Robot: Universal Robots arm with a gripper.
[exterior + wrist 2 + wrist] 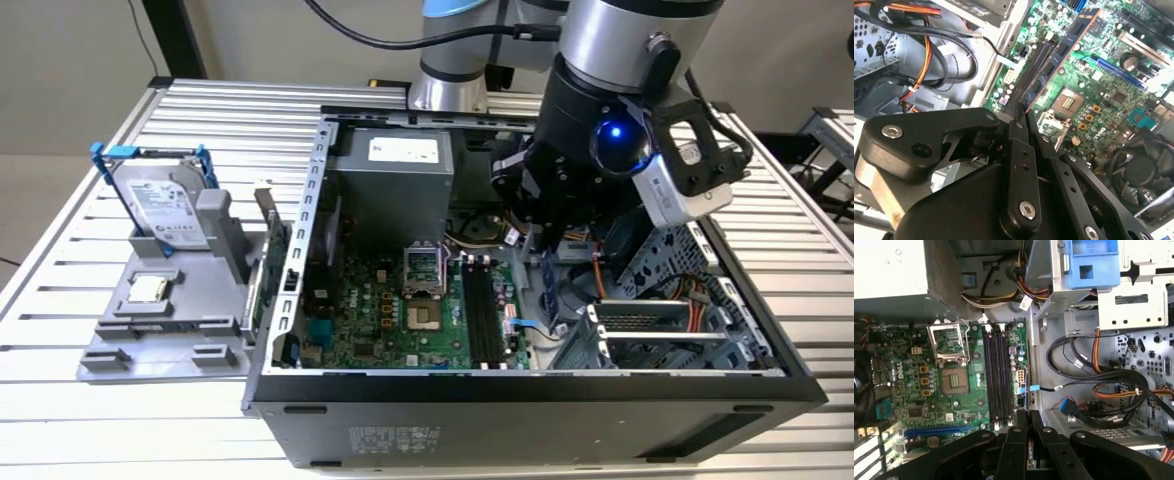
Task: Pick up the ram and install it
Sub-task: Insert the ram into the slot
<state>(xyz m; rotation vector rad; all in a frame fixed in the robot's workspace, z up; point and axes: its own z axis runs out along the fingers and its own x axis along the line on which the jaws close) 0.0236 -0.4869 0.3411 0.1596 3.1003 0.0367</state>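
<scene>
The end effector (1021, 119) is closing narrowly on the ram (1060, 54), holding it inside the open computer case (534, 395), over the motherboard's (971, 390) edge, just beside the black slots (996, 375).

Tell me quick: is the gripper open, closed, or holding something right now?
Gripper: closed, holding the ram by one end.

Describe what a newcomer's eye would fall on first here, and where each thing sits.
The robot arm reaching down into the open computer case in the middle of the exterior view stands out first. In the second wrist view its fingers grip the ram, a thin stick, above the green motherboard. A hard drive in a blue frame stands at the exterior view's left.
</scene>
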